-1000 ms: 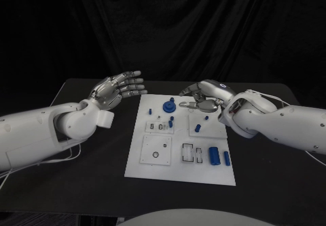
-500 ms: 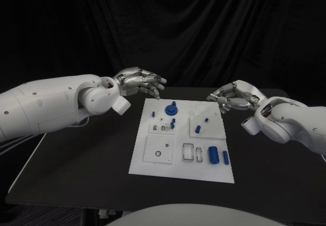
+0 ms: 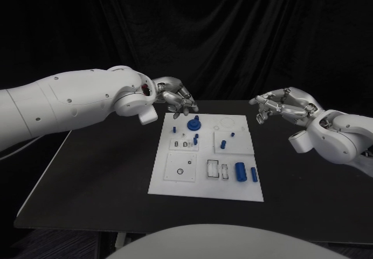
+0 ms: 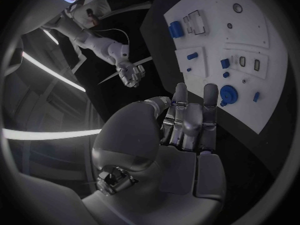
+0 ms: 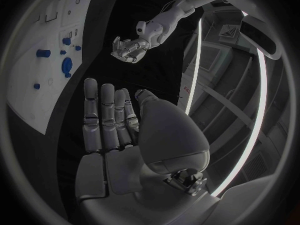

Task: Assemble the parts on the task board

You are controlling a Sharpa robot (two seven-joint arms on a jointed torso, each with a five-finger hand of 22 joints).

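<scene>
Both hands are hovering empty with fingers loosely spread: the left hand (image 3: 172,95) at the white board's (image 3: 182,183) upper left corner, the right hand (image 3: 281,105) off its upper right. The blue pieces (image 3: 242,173) are lying on the board at frame centre. A good next reach probably means lowering one hand straight over a single piece, keeping clear of its neighbours.

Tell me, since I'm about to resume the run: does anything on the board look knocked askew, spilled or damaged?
Nothing stands out. The task board lies flat on the table, and the blue parts sit on it, none off its edge. The left hand and right hand hover above the far end, holding nothing.
</scene>
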